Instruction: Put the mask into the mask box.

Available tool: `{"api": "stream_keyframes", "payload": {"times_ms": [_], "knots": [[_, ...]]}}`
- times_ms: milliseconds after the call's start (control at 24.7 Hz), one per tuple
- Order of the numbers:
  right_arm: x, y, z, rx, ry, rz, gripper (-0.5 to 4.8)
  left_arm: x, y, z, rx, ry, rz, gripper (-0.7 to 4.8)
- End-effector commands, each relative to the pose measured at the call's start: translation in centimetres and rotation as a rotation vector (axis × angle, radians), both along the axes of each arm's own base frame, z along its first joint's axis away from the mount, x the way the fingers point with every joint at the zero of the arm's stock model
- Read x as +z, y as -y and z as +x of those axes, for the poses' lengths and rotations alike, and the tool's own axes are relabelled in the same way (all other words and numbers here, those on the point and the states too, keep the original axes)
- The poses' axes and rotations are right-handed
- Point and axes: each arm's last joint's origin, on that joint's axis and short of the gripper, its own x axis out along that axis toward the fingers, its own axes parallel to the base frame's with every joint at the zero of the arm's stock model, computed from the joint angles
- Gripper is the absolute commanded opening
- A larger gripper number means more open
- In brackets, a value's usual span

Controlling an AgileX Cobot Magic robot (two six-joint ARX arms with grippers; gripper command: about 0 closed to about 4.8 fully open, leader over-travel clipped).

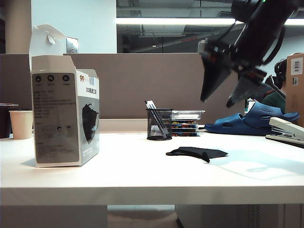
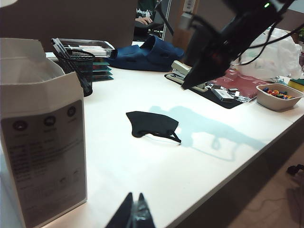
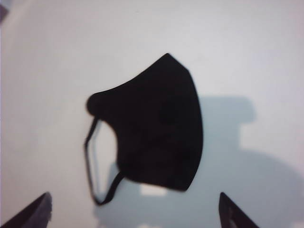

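Mask (image 1: 196, 153) lies flat on the white tabletop (image 1: 142, 175), untouched, with the right tool (image 1: 227, 92) hanging above it.

Nearest the front edge of the tabletop, the left tool (image 2: 133, 214) shows only its dark tips, pressed together and holding nothing. The mask, black and folded with a thin ear loop trailing, rests right of the middle, well apart from the mask box (image 1: 65, 116), which stands upright toward the left end with its top flaps raised. The right tool hangs in the air over the mask, its two fingers (image 3: 33, 213) spread wide, empty and clear of the fabric. Farther back, a black mesh pen cup (image 1: 159, 124) stands near the rear edge.
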Motion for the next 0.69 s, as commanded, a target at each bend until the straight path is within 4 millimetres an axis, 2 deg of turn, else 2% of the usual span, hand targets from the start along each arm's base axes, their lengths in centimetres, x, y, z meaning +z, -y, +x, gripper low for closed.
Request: {"api": "stream_keyframes", "payload": {"times_ms": [40,162,324,526,688], "knots": [[-0.5,-0.5,1.2,0.010,0.077,-0.011,4.42,0.2,0.0,0.0,0.002,0.008,-0.002,-0.06],[-2.1,-1.2,2.5,0.018,0.098,-0.005,4.41,0.2,0.0,0.0,0.002,0.008,-0.003,-0.06],[-5.4,-1.6,3.8,0.024,0.037,-0.019,4.41,0.3,0.0,0.0,0.002,0.009,-0.002,-0.06],[-7.7,-1.8,4.4,0.025,-0.010,-0.031,4.41,0.3,0.0,-0.1,0.001,0.009,-0.003,-0.06],[-8.7,-1.9,4.6,0.023,-0.033,-0.041,4.37,0.3,0.0,-0.1,0.001,0.009,-0.003,-0.06]]}}
